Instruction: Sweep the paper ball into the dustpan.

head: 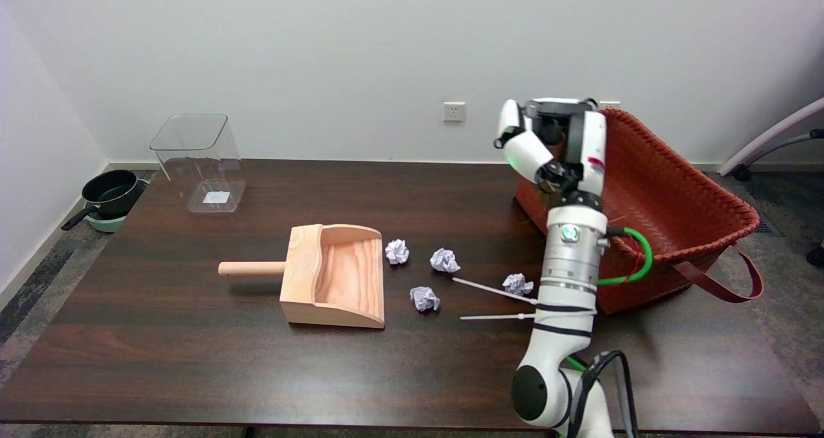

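Observation:
A wooden dustpan (335, 277) lies at the table's middle, its handle pointing left and its open mouth facing right. Several crumpled white paper balls lie to the right of the mouth: one (397, 251) close to its far corner, one (445, 260) further right, one (424, 298) nearer the front, and one (517, 284) beside my forearm. My right hand (544, 145) is raised well above the table at the left rim of the red-brown basket (663, 193), far from the balls. Its fingers look bent, and I see nothing in them; the grasp is unclear.
A clear plastic bin (199, 164) stands at the table's back left. The large woven basket with a strap takes up the back right. Two thin white ties stick out from my forearm (570, 264) over the table. A black pan (109, 193) sits on the floor at left.

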Motion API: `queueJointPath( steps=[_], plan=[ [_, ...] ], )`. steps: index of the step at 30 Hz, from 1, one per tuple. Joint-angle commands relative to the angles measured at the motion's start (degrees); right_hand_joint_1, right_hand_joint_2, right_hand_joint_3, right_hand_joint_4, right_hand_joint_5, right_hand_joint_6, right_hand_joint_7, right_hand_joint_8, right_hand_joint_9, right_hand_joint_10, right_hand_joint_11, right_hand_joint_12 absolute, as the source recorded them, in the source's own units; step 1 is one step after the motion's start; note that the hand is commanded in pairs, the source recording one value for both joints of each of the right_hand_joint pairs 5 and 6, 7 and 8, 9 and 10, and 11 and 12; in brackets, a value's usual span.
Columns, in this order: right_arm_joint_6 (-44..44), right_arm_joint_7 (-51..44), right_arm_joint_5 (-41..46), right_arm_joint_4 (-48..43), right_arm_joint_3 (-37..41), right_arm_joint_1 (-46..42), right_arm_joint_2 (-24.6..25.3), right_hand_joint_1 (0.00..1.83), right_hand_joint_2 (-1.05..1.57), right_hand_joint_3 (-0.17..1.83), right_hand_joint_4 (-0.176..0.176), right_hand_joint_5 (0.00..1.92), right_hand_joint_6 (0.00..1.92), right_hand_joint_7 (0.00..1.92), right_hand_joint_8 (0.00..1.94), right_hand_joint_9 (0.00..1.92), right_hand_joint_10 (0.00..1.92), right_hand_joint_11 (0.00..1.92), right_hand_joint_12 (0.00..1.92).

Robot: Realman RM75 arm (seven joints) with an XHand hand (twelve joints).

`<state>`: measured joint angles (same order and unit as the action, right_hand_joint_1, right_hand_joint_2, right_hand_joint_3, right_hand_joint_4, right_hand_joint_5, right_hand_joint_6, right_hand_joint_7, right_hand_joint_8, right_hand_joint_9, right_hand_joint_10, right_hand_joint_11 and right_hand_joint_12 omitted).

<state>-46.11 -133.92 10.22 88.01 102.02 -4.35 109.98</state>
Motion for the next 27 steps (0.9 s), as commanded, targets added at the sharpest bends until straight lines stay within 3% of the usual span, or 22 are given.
queueJointPath(
  steps=[1, 7, 14, 18, 22, 27],
  plan=[
    [-32.73, -0.14, 19.46, -22.91, 1.58, 4.8, -0.46, 1.09, 1.57, 1.6, 0.0, 1.92, 1.92, 1.92, 1.92, 1.92, 1.92, 1.89, 1.89],
    [-39.03, -0.14, 23.29, -24.97, -1.87, 4.96, -0.54, 1.09, 1.57, 1.58, 0.0, 1.92, 1.92, 1.92, 1.92, 1.92, 1.92, 1.89, 1.89],
    [-39.81, -0.14, 23.69, -22.32, -6.05, 4.47, -0.55, 1.08, 1.57, 1.56, 0.0, 1.92, 1.92, 1.92, 1.92, 1.92, 1.92, 1.89, 1.89],
    [-39.41, -0.06, 24.75, -20.97, -11.64, 4.31, -1.51, 1.08, 1.57, 1.55, 0.0, 1.92, 1.92, 1.92, 1.92, 1.92, 1.92, 1.88, 1.88],
    [-39.02, -0.06, 31.45, -20.57, -21.94, 4.23, -4.3, 1.08, 1.57, 1.55, 0.0, 1.92, 1.92, 1.92, 1.92, 1.92, 1.92, 1.88, 1.88],
    [-40.56, -0.06, 36.78, -24.57, -28.65, 3.83, -6.69, 1.08, 1.57, 1.57, 0.0, 1.92, 1.92, 1.92, 1.92, 1.92, 1.92, 1.89, 1.89]
  ],
)
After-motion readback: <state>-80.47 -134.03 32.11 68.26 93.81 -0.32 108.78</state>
